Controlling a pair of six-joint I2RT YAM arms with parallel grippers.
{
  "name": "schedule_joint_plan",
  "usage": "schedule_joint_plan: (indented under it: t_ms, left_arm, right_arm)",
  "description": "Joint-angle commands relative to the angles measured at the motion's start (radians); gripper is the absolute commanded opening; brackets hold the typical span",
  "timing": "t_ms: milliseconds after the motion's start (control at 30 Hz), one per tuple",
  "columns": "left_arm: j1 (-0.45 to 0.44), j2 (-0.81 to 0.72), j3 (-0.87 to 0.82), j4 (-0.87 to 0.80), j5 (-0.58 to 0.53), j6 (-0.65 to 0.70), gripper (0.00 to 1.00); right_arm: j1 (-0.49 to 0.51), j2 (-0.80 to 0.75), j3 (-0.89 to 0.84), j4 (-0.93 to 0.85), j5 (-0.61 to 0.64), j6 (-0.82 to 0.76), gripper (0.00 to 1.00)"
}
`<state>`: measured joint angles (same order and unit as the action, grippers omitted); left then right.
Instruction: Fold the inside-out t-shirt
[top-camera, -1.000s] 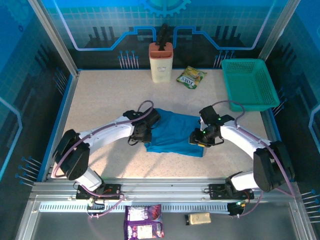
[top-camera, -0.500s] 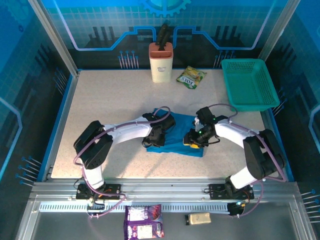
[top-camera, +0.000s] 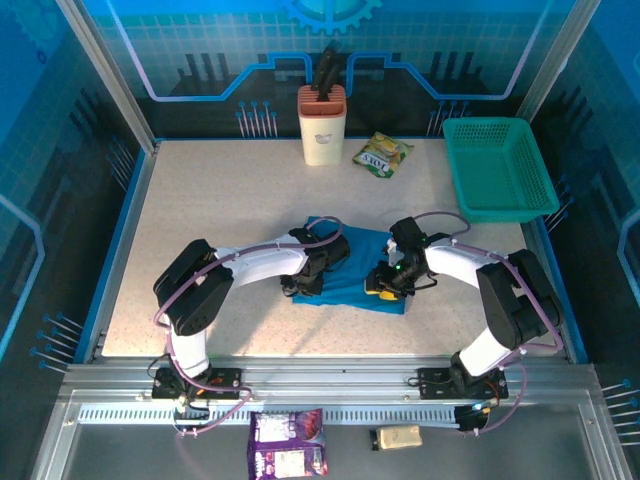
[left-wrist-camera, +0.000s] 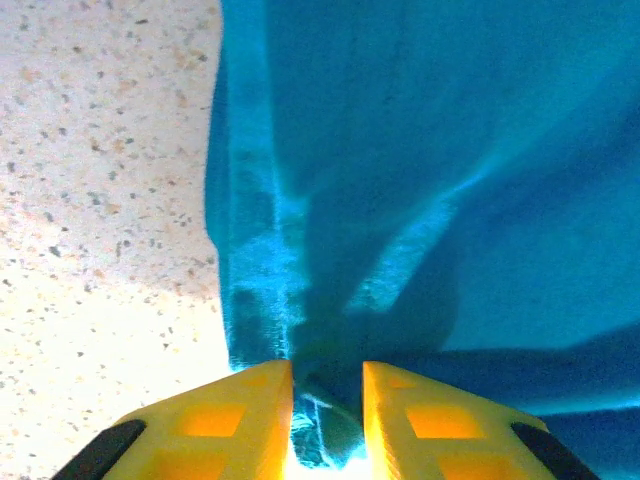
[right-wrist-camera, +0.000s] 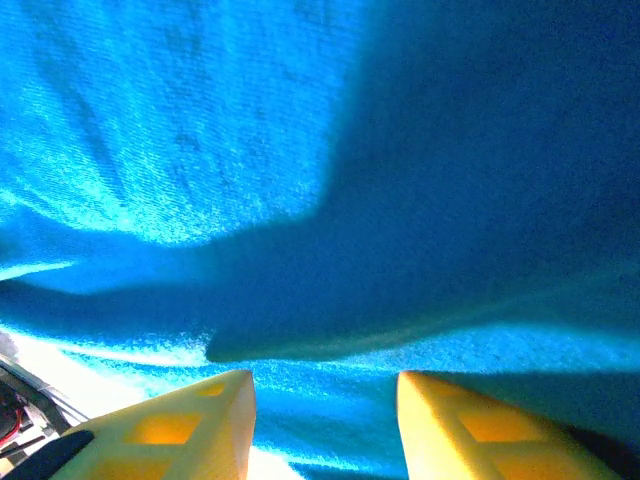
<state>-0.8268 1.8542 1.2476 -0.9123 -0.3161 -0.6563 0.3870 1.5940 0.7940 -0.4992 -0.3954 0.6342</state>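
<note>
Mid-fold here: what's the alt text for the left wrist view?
The left gripper's two yellow fingers are still apart over the blue t-shirt at the bottom edge. The creased shirt fills the centre and right, its edge running down toward the fingers. Bare speckled table lies on the left.

Plain medium-blue t-shirt (top-camera: 356, 264); teal mesh basket (top-camera: 490, 122)

Speckled beige table (top-camera: 200, 200) ringed by blue printed walls (top-camera: 450, 40).
</note>
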Motion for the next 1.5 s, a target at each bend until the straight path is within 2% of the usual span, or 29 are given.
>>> schedule_joint_plan:
  t_ms: [0, 167, 267, 533, 800, 967, 1133, 1267, 1367, 1467]
  left_arm:
    - [-0.004, 0.013, 0.000, -0.056, -0.037, -0.019, 0.26]
    - [-0.005, 0.007, 0.001, -0.056, -0.029, -0.022, 0.28]
    - [-0.004, 0.001, 0.003, -0.045, -0.022, -0.019, 0.25]
    - [-0.003, -0.065, 0.002, -0.043, -0.048, -0.012, 0.01]
    - [0.013, -0.169, -0.045, -0.063, -0.075, -0.029, 0.00]
    - [0.050, -0.153, -0.128, -0.022, -0.023, -0.023, 0.00]
    - [0.065, -0.131, -0.170, -0.006, -0.025, -0.013, 0.15]
    - [0.105, -0.204, -0.193, 0.009, -0.013, -0.004, 0.24]
    - [0.151, -0.292, -0.238, 0.078, 0.093, 0.000, 0.29]
    - [0.192, -0.364, -0.301, 0.200, 0.250, -0.014, 0.34]
  right_arm:
    - [-0.005, 0.027, -0.029, -0.003, 0.009, -0.014, 0.43]
    - [-0.005, 0.025, -0.027, -0.011, 0.015, -0.018, 0.43]
    - [-0.005, 0.023, -0.026, -0.016, 0.021, -0.019, 0.43]
    - [-0.011, 0.019, -0.032, -0.024, 0.037, -0.018, 0.43]
    - [-0.025, 0.003, -0.036, -0.050, 0.062, -0.025, 0.42]
    - [-0.025, 0.001, -0.041, -0.058, 0.075, -0.024, 0.42]
    - [-0.025, -0.025, -0.027, -0.075, 0.070, -0.022, 0.42]
    - [-0.024, -0.077, 0.011, -0.124, 0.069, -0.028, 0.42]
    - [-0.027, -0.131, 0.038, -0.167, 0.088, -0.028, 0.42]
    - [-0.039, -0.180, 0.061, -0.218, 0.121, -0.040, 0.42]
